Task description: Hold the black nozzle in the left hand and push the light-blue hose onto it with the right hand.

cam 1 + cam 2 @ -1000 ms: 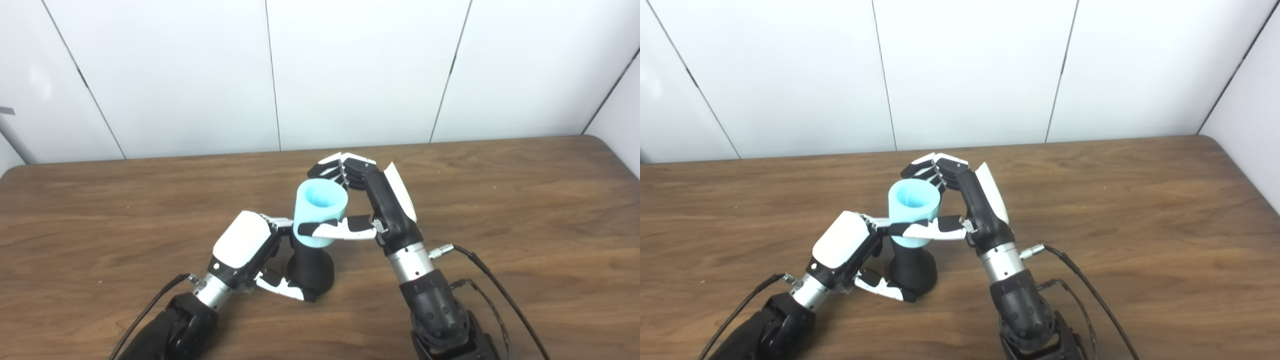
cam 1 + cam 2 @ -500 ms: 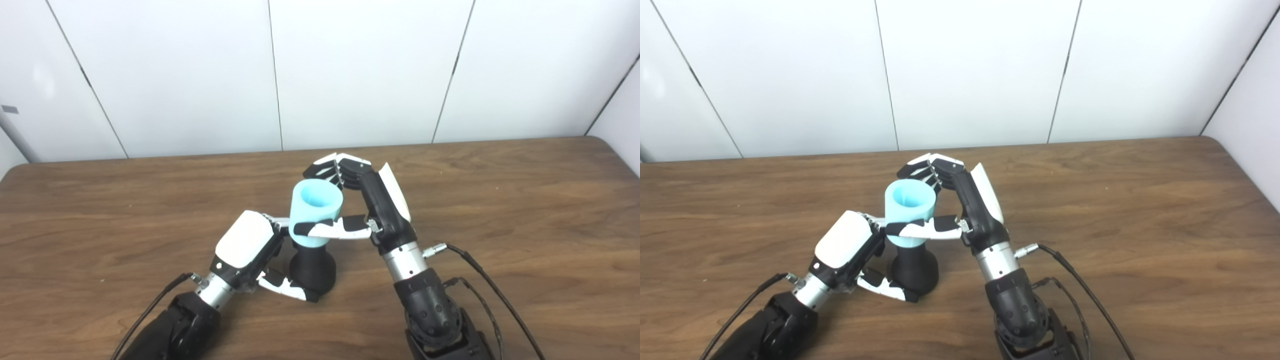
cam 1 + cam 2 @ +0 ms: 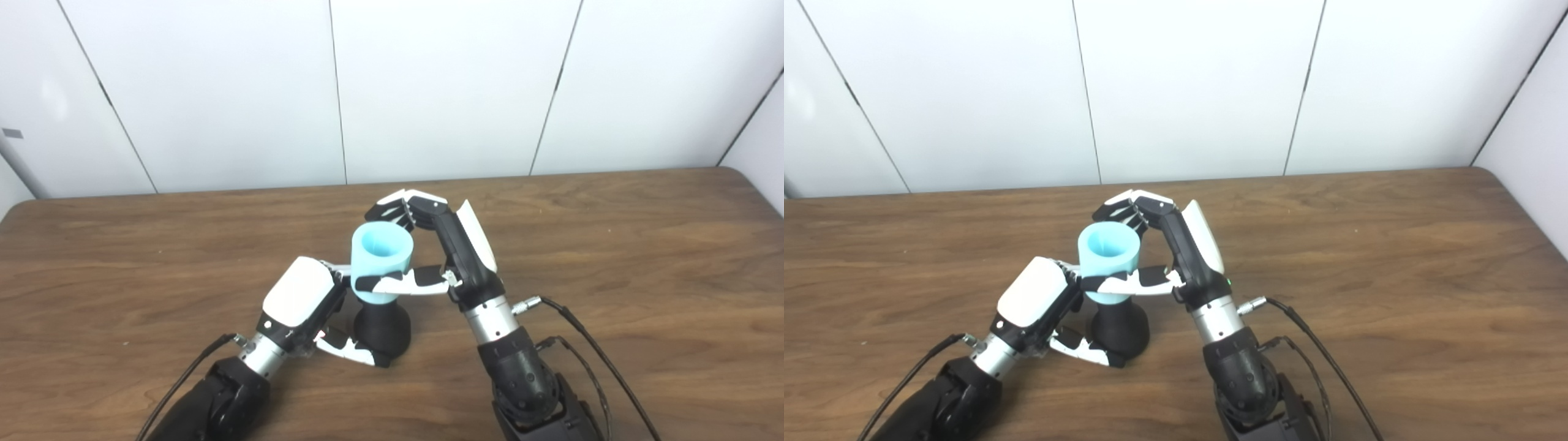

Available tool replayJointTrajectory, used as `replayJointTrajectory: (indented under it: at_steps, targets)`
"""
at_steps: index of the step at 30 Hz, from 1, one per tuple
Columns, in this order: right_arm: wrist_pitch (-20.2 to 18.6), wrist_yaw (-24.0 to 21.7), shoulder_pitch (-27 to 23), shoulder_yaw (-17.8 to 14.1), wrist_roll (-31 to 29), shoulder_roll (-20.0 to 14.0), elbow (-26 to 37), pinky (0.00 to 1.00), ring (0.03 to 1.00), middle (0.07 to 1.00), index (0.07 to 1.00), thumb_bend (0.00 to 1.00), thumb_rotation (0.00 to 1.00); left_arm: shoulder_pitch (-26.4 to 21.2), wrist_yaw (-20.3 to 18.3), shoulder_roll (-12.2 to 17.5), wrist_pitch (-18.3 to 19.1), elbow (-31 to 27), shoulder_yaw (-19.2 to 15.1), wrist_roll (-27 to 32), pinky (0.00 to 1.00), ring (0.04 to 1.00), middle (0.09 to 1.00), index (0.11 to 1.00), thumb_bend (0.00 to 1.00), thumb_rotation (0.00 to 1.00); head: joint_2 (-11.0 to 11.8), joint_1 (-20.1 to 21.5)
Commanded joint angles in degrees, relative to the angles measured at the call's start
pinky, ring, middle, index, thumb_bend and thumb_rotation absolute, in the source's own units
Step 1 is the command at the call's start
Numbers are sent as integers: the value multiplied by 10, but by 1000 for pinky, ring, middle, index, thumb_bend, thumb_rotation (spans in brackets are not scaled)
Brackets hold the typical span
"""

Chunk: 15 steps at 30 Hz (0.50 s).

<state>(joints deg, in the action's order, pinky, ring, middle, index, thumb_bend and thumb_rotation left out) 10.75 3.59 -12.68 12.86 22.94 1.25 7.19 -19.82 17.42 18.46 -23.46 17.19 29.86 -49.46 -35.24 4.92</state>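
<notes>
Black nozzle (image 3: 381, 329) standing upright on the wooden bench (image 3: 612, 245), wide rounded base down, narrow neck up; taken as reference for all positions below.

Left hand (image 3: 303, 300) just left of the nozzle, white back plate facing up. Thumb wrapped low across the front of the nozzle base, remaining fingers (image 3: 339, 270) reaching behind the neck. Closed around the nozzle, gripping it.

Light-blue hose (image 3: 381, 260) directly above the nozzle, a short wide tube, open mouth facing up. Lower rim seated over the nozzle neck; neck top hidden inside. Tube leaning slightly left of the nozzle's upright axis. Depth of seating not discernible.

Right hand (image 3: 450, 254) right of and above the nozzle, wrist lower right, palm turned toward the hose. Thumb (image 3: 401, 282) lying across the front of the hose near its lower rim; other fingers curled round the far side by the upper rim. Clamped on the hose.

Thumb of the right hand and upper fingers of the left hand very close together just left of the hose's lower rim; contact between them not resolvable.

Black cables (image 3: 588, 343) trailing from the right wrist across the bench, right of the nozzle. One black cable (image 3: 184, 380) from the left wrist, lower left of the nozzle. White panelled wall (image 3: 441, 86) behind the nozzle, beyond the far bench edge.
</notes>
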Motion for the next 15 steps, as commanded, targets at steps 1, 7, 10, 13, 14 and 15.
replayJointTrajectory:
  at_steps: [1, 7, 10, 13, 14, 15]
  targets:
    - [-9, -15, -16, 5, 14, -5, 22, 281, 384, 465, 545, 512, 0, 95, -11, -18, -4, 59, 38, -8, 139, 178, 471, 481, 525, 0, -1, 1]
    - [-36, -39, -15, 13, 38, -18, 47, 260, 370, 469, 545, 511, 0, 97, -17, -18, -1, 56, 38, -8, 137, 176, 471, 481, 525, 0, -2, 3]
    - [-54, -52, -15, 15, 42, -25, 60, 270, 374, 475, 542, 512, 0, 97, -17, -18, -1, 55, 39, -8, 139, 183, 471, 481, 525, 0, -3, 2]
    - [-72, -62, -13, 16, 44, -29, 67, 283, 383, 481, 535, 513, 0, 97, -17, -18, -1, 55, 39, -10, 142, 185, 471, 482, 525, 0, -3, 1]
    - [-79, -65, -13, 17, 45, -30, 68, 286, 385, 481, 534, 513, 0, 97, -16, -18, -1, 56, 39, -11, 144, 187, 471, 482, 525, 0, -3, 1]
    - [-84, -67, -13, 17, 46, -31, 70, 289, 388, 480, 533, 514, 0, 97, -15, -18, -2, 56, 39, -12, 142, 185, 471, 482, 525, 0, -3, 1]
